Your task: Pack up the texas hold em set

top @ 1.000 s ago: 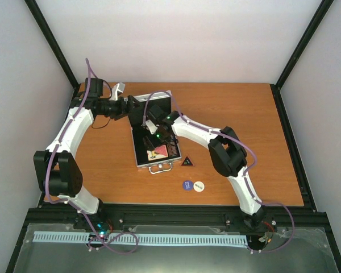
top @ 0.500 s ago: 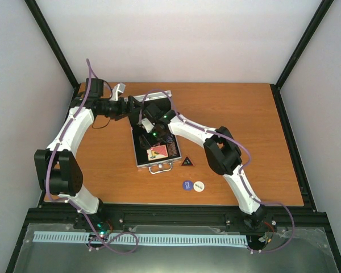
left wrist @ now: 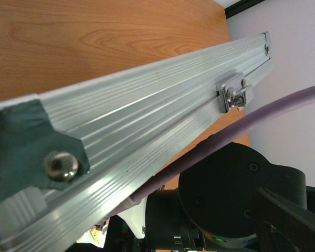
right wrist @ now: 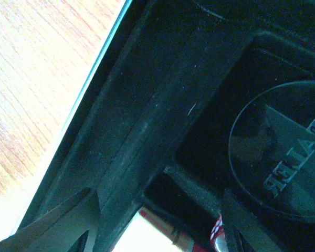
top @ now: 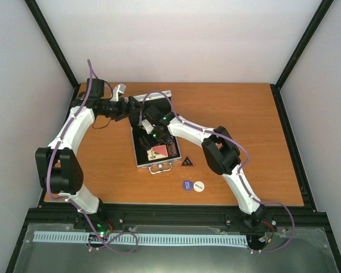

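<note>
The silver case (top: 140, 154) of the texas hold em set lies open mid-table, its lid (top: 159, 95) standing up at the back. My left gripper (top: 134, 107) is open at the lid's left end; one finger (left wrist: 26, 142) rests against the ribbed aluminium lid (left wrist: 147, 110). My right gripper (top: 149, 126) reaches into the case, open (right wrist: 157, 231) with nothing between its fingers, over black foam (right wrist: 147, 105). A clear disc (right wrist: 283, 152) lettered DEALER lies in a foam pocket. The pink-orange card box (top: 158, 151) sits in the case. The black triangle (top: 187, 162), blue disc (top: 187, 185) and white disc (top: 199, 186) lie on the table.
A latch (left wrist: 235, 94) sticks out of the lid's rim. The right arm's wrist (left wrist: 236, 194) and purple cable (left wrist: 283, 107) pass close under the lid. The wooden table (top: 244, 131) is walled by white panels at the back and sides.
My right gripper has moved a little deeper into the case toward the lid, uncovering more of the card box. The left arm and lid have stayed put.
</note>
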